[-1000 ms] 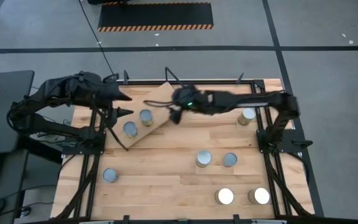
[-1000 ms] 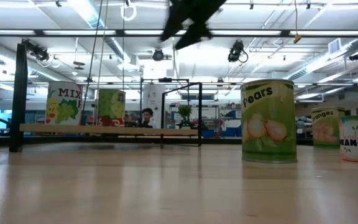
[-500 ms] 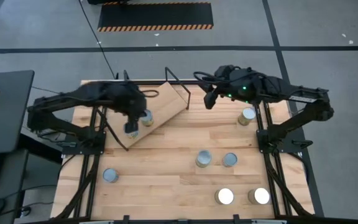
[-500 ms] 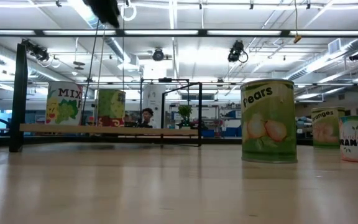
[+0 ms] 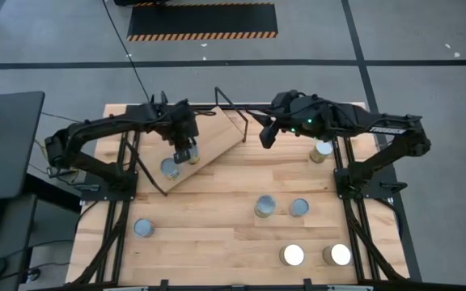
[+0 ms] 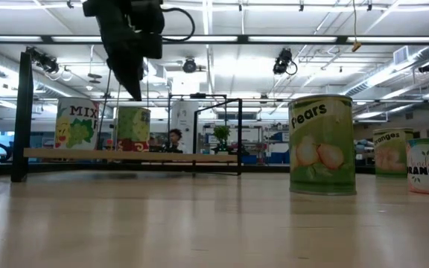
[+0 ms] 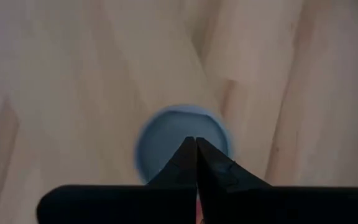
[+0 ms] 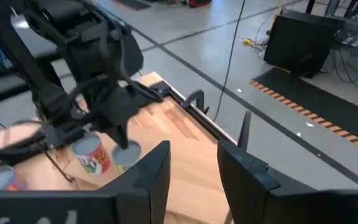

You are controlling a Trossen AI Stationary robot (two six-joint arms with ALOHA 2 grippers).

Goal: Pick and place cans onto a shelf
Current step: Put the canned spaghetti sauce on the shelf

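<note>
The shelf [image 5: 209, 139], a light-wood board in a black wire frame, lies slanted at the table's far left. Two cans stand on it, one with a "MIX" label [image 6: 75, 123] and one beside it [image 6: 133, 128]. My left gripper [image 5: 186, 150] hangs shut just above the second can's bluish top [image 7: 166, 140], with a gap between tips and lid in the low view. My right gripper [image 5: 266, 135] hovers open and empty past the shelf's right end [image 8: 194, 168]. Several more cans stand on the table, among them a pears can [image 6: 322, 145].
Loose cans stand at the far right [image 5: 322, 149], mid table [image 5: 264, 206] [image 5: 299, 208], near left [image 5: 143, 228] and near right [image 5: 294, 255] [image 5: 337, 255]. The shelf's wire legs [image 5: 226, 101] rise at its far end. Black frame rails [image 5: 124, 202] run along both table sides.
My left gripper has swung from the shelf's left side toward the table's right, come down over the cans on the shelf, and shut. My right gripper has drawn back from above the shelf toward the table's right and far edge.
</note>
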